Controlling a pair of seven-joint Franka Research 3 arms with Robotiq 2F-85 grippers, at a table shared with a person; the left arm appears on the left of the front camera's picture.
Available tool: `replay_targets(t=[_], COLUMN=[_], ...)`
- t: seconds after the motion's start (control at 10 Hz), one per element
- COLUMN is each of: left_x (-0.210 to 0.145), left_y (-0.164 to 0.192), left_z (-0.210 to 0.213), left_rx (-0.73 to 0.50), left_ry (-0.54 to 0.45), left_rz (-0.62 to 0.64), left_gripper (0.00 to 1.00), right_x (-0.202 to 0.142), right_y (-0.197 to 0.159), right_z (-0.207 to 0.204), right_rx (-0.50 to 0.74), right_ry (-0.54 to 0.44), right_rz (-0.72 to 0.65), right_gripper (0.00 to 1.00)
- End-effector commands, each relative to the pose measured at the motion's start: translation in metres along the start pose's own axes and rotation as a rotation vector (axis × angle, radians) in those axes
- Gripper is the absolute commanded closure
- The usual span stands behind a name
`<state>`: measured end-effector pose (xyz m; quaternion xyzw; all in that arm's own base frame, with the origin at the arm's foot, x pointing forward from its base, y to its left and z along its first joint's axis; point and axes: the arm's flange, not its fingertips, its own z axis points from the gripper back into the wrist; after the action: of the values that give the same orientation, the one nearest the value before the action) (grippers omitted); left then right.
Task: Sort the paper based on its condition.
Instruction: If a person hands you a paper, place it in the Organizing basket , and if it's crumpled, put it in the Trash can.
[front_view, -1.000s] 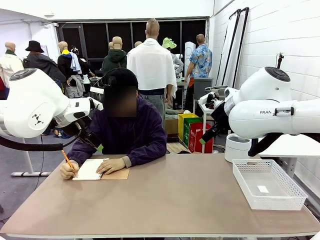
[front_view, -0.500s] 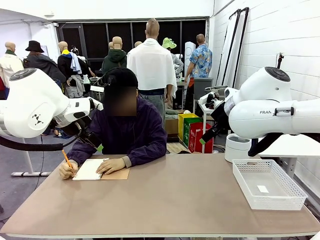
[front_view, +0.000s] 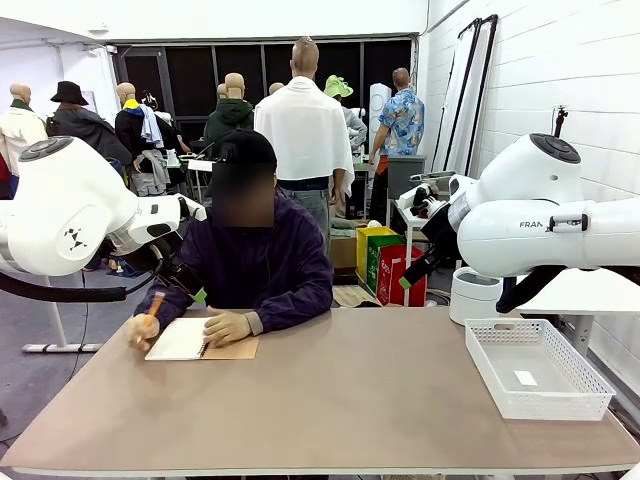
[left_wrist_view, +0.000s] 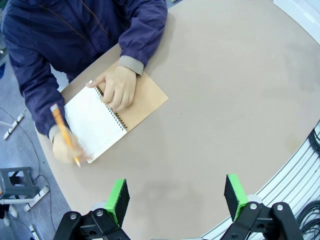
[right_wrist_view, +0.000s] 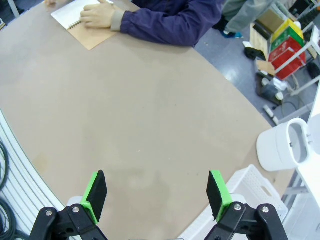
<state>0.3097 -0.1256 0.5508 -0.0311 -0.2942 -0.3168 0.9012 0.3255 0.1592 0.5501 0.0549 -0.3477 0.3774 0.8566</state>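
Step in hand: I judge this a waiting step. A person is writing with a pencil (left_wrist_view: 64, 135) in a spiral notebook (left_wrist_view: 112, 120), and no loose sheet is out for me to take yet.
Paper: the only paper I see is the notebook's open white page (front_view: 180, 340), bound in and lying at the worktop's (front_view: 350, 400) far left edge. One of the person's hands (left_wrist_view: 119, 87) lies flat on the notebook and the writing hand (left_wrist_view: 62, 150) is beside the page.
Doing it well: I hold both arms off the worktop until a sheet lies free and the hands are clear of it. I want to read the sheet's condition before choosing an arm. A thin flat sheet likely needs a low, edge-on pinch.
Left arm (front_view: 70, 210): raised at the left, wrist looking down on the notebook from well above.
Left jaws: released, green pads (left_wrist_view: 118, 200) wide apart with nothing between them.
Right arm (front_view: 540, 215): raised at the right, wrist looking down over bare worktop.
Right jaws: released, pads (right_wrist_view: 95, 192) spread and holding nothing.
Likely drop spots: a white basket (front_view: 556, 408) at the worktop's right, and a round white bin (front_view: 474, 295) just beyond that edge. Which condition goes where I cannot tell.
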Motion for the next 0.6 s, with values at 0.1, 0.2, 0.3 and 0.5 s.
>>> replay_targets(t=[0.1,0.2,0.3,0.5], left_x=[-0.0006,-0.0006,-0.0006,-0.0006], left_y=[0.0003,0.0003,0.0003,0.0003], left_z=[0.0,0.0,0.0,0.0], left_rx=[0.0,0.0,0.0,0.0], left_ry=[0.004,0.004,0.004,0.004], left_rz=[0.0,0.0,0.0,0.0], left_gripper=[0.0,0.0,0.0,0.0], right_x=[-0.0011,-0.0011,-0.0011,-0.0011], right_y=[-0.0014,-0.0014,-0.0014,-0.0014], right_z=[-0.0003,-0.0003,-0.0003,-0.0003], right_rx=[0.006,0.006,0.006,0.006], right_ry=[0.004,0.004,0.004,0.004], right_rz=[0.001,0.001,0.001,0.001], right_gripper=[0.0,0.0,0.0,0.0])
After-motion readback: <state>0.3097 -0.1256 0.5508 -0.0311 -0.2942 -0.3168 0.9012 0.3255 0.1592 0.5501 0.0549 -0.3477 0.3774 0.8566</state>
